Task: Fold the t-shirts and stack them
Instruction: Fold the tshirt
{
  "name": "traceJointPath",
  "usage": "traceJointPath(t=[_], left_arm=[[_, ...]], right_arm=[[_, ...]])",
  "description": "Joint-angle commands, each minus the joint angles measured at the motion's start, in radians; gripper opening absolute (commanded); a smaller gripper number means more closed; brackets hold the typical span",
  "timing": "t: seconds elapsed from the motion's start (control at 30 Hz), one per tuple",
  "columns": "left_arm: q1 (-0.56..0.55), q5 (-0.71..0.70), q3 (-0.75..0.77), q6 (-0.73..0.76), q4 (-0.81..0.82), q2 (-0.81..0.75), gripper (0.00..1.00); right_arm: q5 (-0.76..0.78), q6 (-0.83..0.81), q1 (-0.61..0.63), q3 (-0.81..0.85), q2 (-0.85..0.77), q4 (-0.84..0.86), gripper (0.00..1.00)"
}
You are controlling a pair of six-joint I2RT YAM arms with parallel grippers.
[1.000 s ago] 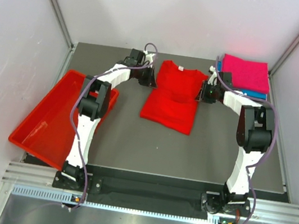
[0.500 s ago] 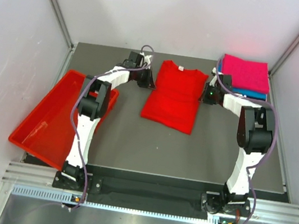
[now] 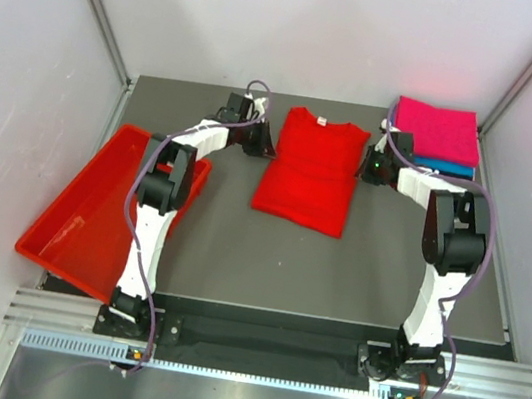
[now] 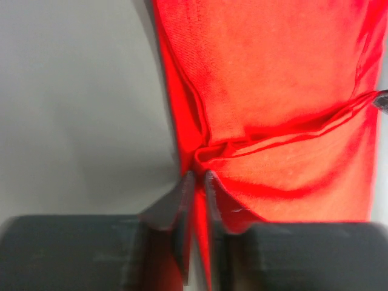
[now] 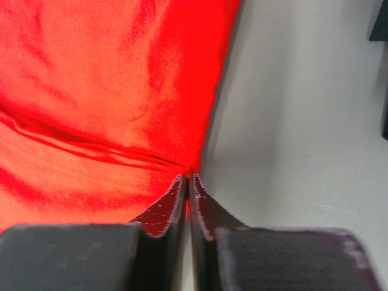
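Red t-shirt (image 3: 308,171) is what you have in the middle of the table (image 3: 286,264), toward its far edge. It lies flat with its collar pointing away from the arm bases and a crosswise fold crease partway down.

Your left gripper (image 4: 195,176) sits at the shirt's left edge. Its fingers are drawn almost together, with a strip of red cloth caught between them.

Your right gripper (image 5: 188,177) is at the opposite edge with its fingers pressed tight. From the right wrist view only a sliver of red shows between the tips, so it looks nipped on the hem right where the crease meets the edge.

At the far right corner you can see the magenta t-shirt (image 3: 437,130) folded on top of the teal t-shirt (image 3: 443,167), well apart from the red one.

The red tray (image 3: 82,211) rests tilted at the table's left side.
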Motion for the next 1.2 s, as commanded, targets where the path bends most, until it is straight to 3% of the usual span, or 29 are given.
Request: traceJointPath(t=[0.0,0.03,0.13,0.2,0.3,0.33,0.37,0.4,0.5,0.63,0.7,0.77,0.83,0.97,1.0,1.07,1.1,1.17], left_arm=[[0.015,-0.037,-0.009,-0.015,0.029,-0.080,0.22],[0.015,-0.058,-0.012,-0.018,0.025,-0.093,0.25],[0.016,-0.145,0.000,-0.018,-0.043,-0.139,0.39],[0.022,-0.161,0.003,-0.012,-0.103,-0.177,0.40],[0.024,-0.187,-0.066,-0.004,-0.114,-0.264,0.40],[0.022,-0.181,-0.095,-0.020,-0.103,-0.312,0.40],[0.022,-0.144,-0.150,-0.033,-0.089,-0.333,0.40],[0.021,-0.117,-0.172,-0.068,-0.068,-0.352,0.39],[0.007,-0.012,-0.253,-0.121,-0.019,-0.404,0.38],[-0.044,0.014,-0.370,-0.139,0.021,-0.506,0.37],[-0.074,0.025,-0.425,-0.136,0.035,-0.536,0.37],[-0.094,0.046,-0.452,-0.145,0.052,-0.560,0.37],[-0.093,0.110,-0.480,-0.196,0.109,-0.570,0.37],[-0.094,0.169,-0.540,-0.244,0.221,-0.548,0.36],[-0.094,0.180,-0.549,-0.265,0.236,-0.539,0.36],[-0.094,0.212,-0.578,-0.287,0.294,-0.534,0.36],[-0.094,0.221,-0.584,-0.290,0.296,-0.531,0.35],[-0.094,0.229,-0.601,-0.282,0.290,-0.531,0.35]], right_arm=[[0.006,0.007,-0.009,0.011,-0.066,0.028,0.08],[0.006,0.013,-0.011,0.015,-0.082,0.002,0.24],[0.006,0.030,-0.009,-0.001,-0.147,-0.024,0.32],[0.008,0.045,-0.011,-0.024,-0.188,-0.064,0.38],[-0.023,0.071,-0.009,-0.081,-0.283,-0.087,0.55],[-0.029,0.087,-0.011,-0.098,-0.335,-0.087,0.88],[-0.038,0.094,-0.011,-0.115,-0.357,-0.089,0.99],[-0.063,0.111,-0.011,-0.152,-0.401,-0.083,1.00],[-0.098,0.128,-0.011,-0.221,-0.446,-0.070,1.00],[-0.089,0.212,-0.031,-0.252,-0.523,-0.104,1.00],[-0.244,0.194,-0.055,-0.239,-0.524,-0.112,1.00],[-0.427,0.217,-0.107,-0.277,-0.521,-0.014,1.00],[-0.422,0.236,-0.114,-0.259,-0.506,-0.021,1.00],[-0.405,0.225,-0.089,-0.235,-0.486,-0.064,0.73],[-0.404,0.222,-0.080,-0.233,-0.474,-0.067,0.57],[-0.449,0.208,-0.046,-0.212,-0.445,-0.083,0.39],[-0.474,0.203,-0.022,-0.206,-0.410,-0.083,0.25],[-0.549,0.208,0.009,-0.206,-0.383,-0.034,0.16]])
